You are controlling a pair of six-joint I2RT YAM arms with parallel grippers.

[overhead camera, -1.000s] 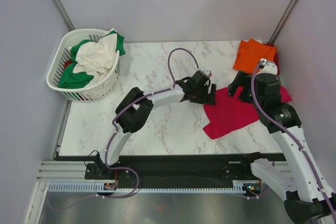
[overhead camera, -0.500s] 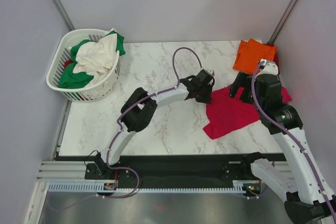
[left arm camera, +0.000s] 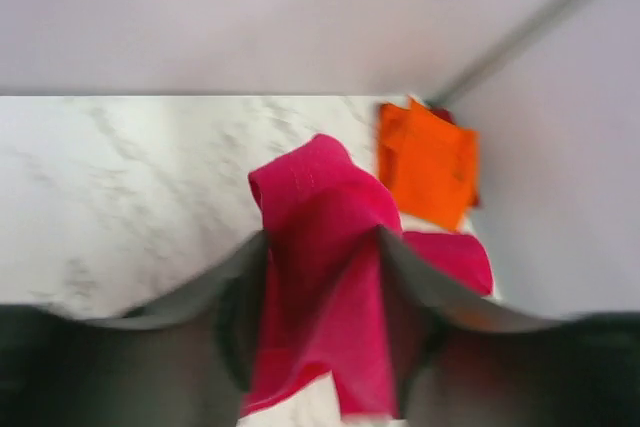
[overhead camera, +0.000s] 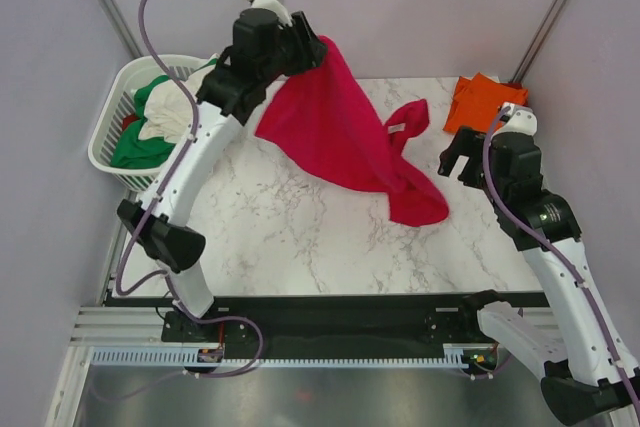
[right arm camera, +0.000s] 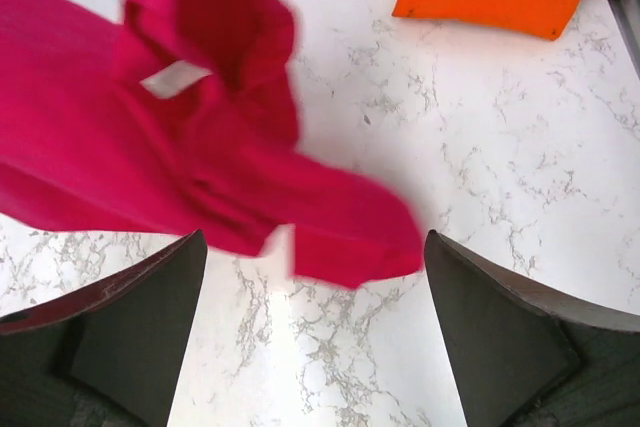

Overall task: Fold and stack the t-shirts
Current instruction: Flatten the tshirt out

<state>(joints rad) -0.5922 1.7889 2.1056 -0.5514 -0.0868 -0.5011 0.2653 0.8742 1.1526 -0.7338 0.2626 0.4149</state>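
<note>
White marbled table point(overhead camera: 300, 237) lay under a raised crimson-pink cloth t-shirt point(overhead camera: 335, 132)
Left tool point(overhead camera: 308, 47) clamped its edge aloft; right tool point(overhead camera: 458, 162) gaped near a folded orange t-shirt point(overhead camera: 478, 102)

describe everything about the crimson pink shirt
The crimson-pink t-shirt is soft plain cloth, unfolded and rumpled. The left gripper pinches one edge and holds it high at the back left, so it hangs in a slanting sheet toward the right. Its low end seems to rest on the marble table. A white label shows inside the neck.
</note>
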